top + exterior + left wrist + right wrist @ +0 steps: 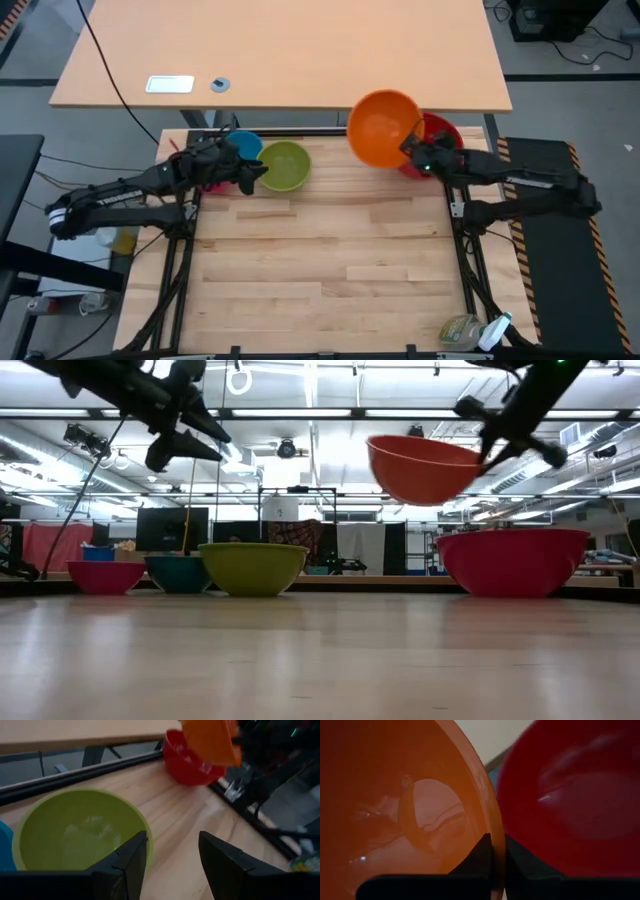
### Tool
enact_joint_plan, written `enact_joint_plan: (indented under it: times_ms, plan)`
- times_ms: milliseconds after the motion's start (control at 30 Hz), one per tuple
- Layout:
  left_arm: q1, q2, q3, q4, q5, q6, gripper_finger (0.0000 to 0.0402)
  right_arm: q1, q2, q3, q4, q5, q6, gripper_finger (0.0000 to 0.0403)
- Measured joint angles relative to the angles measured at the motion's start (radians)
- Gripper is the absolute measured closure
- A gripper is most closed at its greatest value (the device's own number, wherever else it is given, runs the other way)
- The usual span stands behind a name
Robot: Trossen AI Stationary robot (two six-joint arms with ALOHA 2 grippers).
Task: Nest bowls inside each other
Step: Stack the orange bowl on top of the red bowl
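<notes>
1. The right hand is clamped on the rim of the orange bowl, one finger inside the wall and one outside, holding it in the air, tilted, just beside and partly above the red bowl.
2. The red bowl stands on the counter at its far right corner.
3. The lime green bowl, blue bowl and magenta-pink bowl sit in a row at the far left, none nested yet.
4. The left hand hovers over the near rim of the lime green bowl with its fingers apart, gripping nothing.
5. These bowls look light, stiff and glossy, so probably slippery; the thin rim is the sensible hold, pinched wall between fingers.
6. A one-sided rim grip lets a bowl swing, so it likely needs levelling over the red bowl before release.
</notes>
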Motion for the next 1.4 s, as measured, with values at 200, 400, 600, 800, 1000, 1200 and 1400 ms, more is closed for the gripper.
enact_joint_plan:
  times_ms: [200,400,600,800,1000,1200,1400]
  plan:
    - [-0.001,0.136,0.123,-0.081,0.0,0.068,0.0219,-0.107,-0.049,0.061,-0.357,-0.03,-0.008,0.0374]
    - [-0.019,0.221,0.224,-0.141,0.0,0.095,0.0219,-0.25,-0.087,0.04,-0.471,-0.09,-0.054,0.0374]
    - [-0.042,0.251,0.254,-0.142,0.0,0.108,0.0219,-0.43,-0.098,-0.022,-0.453,-0.163,-0.225,0.0374]
    - [-0.056,0.253,0.254,-0.143,0.0,0.103,0.0219,-0.585,-0.088,-0.071,-0.324,-0.251,-0.403,0.0374]
    - [-0.057,0.253,0.254,-0.143,0.0,0.086,0.0219,-0.721,-0.058,-0.123,-0.218,-0.348,-0.532,0.0373]
    - [-0.057,0.253,0.254,-0.143,0.0,0.074,0.0219,-0.8,-0.018,-0.133,-0.201,-0.38,-0.62,0.037]
    - [-0.057,0.253,0.254,-0.143,0.0,0.074,0.0216,-0.835,0.013,-0.133,-0.169,-0.443,-0.733,0.0338]
